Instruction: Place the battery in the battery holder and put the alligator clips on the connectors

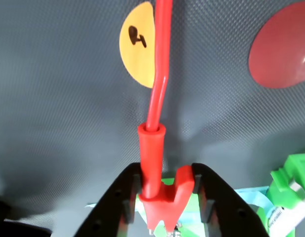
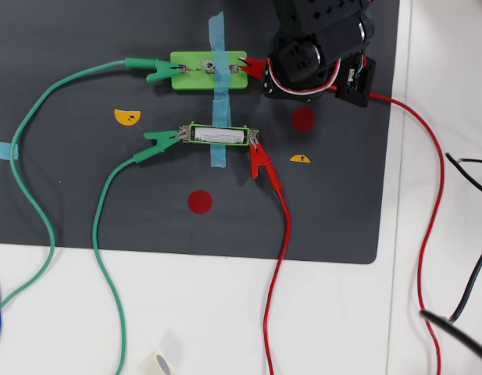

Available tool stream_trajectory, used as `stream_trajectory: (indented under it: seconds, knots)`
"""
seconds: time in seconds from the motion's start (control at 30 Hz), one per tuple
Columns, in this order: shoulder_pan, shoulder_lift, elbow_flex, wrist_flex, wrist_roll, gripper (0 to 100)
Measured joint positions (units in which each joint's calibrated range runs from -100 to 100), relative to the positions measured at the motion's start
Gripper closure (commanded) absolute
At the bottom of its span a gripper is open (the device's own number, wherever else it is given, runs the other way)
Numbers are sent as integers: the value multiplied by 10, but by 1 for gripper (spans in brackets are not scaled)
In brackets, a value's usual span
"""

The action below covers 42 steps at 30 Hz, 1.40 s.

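Hand (image 1: 164, 210) clamped on one red alligator clip (image 2: 252, 66) at the light-green block (image 2: 195, 78); four clips, two red, two green; one battery (image 2: 219, 135) lengthwise left-right in the battery holder (image 2: 222, 125).

A black hand-drawn mark stands on the yellow half-round sticker (image 1: 138, 44); the battery's (image 2: 219, 135) printing is too small to read.

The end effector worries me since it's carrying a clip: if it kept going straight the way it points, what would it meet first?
Probably the light-green block: the end effector holds the red alligator clip at that block's right-end connector, though depth is unclear.
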Motion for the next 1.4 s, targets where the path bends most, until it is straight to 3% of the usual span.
stream_trajectory:
  seconds: [0.37, 0.87, 0.93, 1.03, 1.23, 1.4]
  knots:
    - [3, 18, -4, -5, 32, 99]
    - [29, 26, -7, -12, 13, 99]
    - [29, 26, -7, -12, 13, 94]
    - [29, 26, -7, -12, 13, 74]
    - [28, 21, -7, -11, 13, 74]
    - [-59, -149, 27, 15, 14, 74]
